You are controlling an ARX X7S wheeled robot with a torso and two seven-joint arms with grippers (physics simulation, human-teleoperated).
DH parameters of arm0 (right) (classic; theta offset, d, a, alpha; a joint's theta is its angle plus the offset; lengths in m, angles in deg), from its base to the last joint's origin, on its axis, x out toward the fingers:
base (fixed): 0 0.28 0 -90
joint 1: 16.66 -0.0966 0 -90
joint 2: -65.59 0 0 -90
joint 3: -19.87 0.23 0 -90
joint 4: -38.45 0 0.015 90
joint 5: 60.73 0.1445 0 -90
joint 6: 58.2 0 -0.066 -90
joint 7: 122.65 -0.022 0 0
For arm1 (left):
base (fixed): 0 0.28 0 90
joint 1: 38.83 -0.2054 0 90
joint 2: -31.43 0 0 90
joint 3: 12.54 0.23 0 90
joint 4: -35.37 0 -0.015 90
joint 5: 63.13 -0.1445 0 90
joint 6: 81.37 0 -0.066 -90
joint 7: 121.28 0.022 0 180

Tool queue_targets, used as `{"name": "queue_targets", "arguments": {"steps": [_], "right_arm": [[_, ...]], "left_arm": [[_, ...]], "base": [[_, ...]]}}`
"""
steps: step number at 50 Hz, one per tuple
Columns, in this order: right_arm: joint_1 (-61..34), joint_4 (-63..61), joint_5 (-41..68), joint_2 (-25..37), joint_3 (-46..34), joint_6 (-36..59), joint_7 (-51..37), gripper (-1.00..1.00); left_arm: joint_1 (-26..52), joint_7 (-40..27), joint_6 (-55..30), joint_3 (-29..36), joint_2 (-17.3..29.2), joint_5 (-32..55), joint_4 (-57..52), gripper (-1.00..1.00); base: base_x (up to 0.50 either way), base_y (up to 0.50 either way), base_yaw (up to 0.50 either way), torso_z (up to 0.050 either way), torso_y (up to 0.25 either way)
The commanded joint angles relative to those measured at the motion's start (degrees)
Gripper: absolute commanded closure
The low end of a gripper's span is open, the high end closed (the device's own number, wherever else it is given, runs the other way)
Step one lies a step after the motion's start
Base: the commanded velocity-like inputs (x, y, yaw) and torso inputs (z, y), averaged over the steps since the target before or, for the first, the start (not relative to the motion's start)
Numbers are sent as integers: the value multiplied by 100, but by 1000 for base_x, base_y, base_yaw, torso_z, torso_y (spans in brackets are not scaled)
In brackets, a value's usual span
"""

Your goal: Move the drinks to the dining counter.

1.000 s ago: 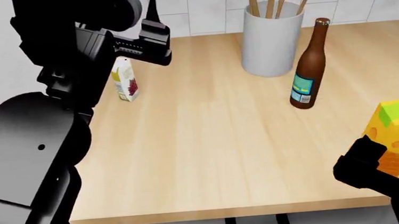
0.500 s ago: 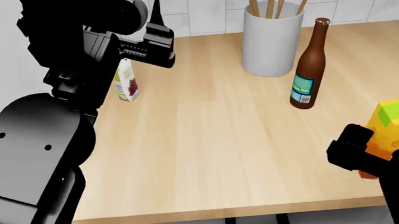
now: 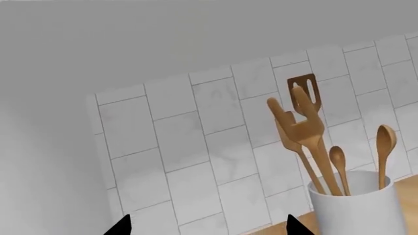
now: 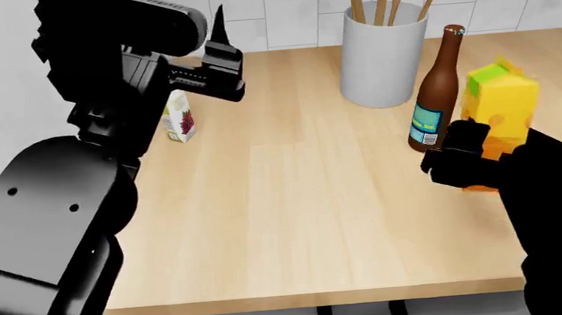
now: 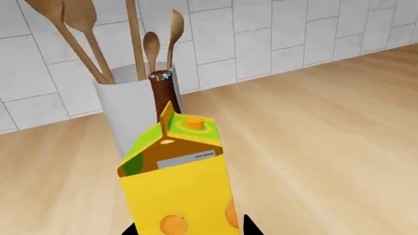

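Observation:
My right gripper (image 4: 467,159) is shut on the yellow-orange juice carton (image 4: 502,102), holding it upright close to the right of the brown bottle (image 4: 435,93) with the blue label. In the right wrist view the carton (image 5: 186,181) fills the space between the jaws of that gripper (image 5: 189,229), and the bottle neck (image 5: 162,90) rises behind it. The small white berry carton (image 4: 179,119) stands at the counter's left, partly behind my left arm. My left gripper (image 4: 224,53) hovers open above it, facing the wall, and its wrist view shows that gripper (image 3: 206,227) holding nothing. The dining counter is out of view.
A white crock of wooden spoons (image 4: 381,52) stands at the back by the tiled backsplash (image 3: 216,147), just behind the bottle. The drinks rest on a wood countertop (image 4: 295,201) whose front edge runs along the bottom of the head view.
My right gripper has carried the juice carton up and left from the counter's right edge to beside the bottle. The left arm has barely shifted.

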Motion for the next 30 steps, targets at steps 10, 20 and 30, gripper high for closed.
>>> {"name": "queue_targets", "arguments": {"steps": [10, 20, 30], "right_arm": [[-2954, -299, 295, -554, -187, 795, -190, 100], [-3696, -228, 291, -563, -413, 783, -127, 100], [-3853, -339, 445, -326, -395, 643, -169, 100]], "left_arm": [[61, -505, -656, -608, -328, 42, 938, -100], [124, -500, -701, -482, -359, 63, 1406, -100], [84, -692, -888, -473, -356, 17, 1386, -100]], "base": [[0, 0, 0, 0, 1], [0, 0, 0, 0, 1], [0, 0, 0, 0, 1]]}}
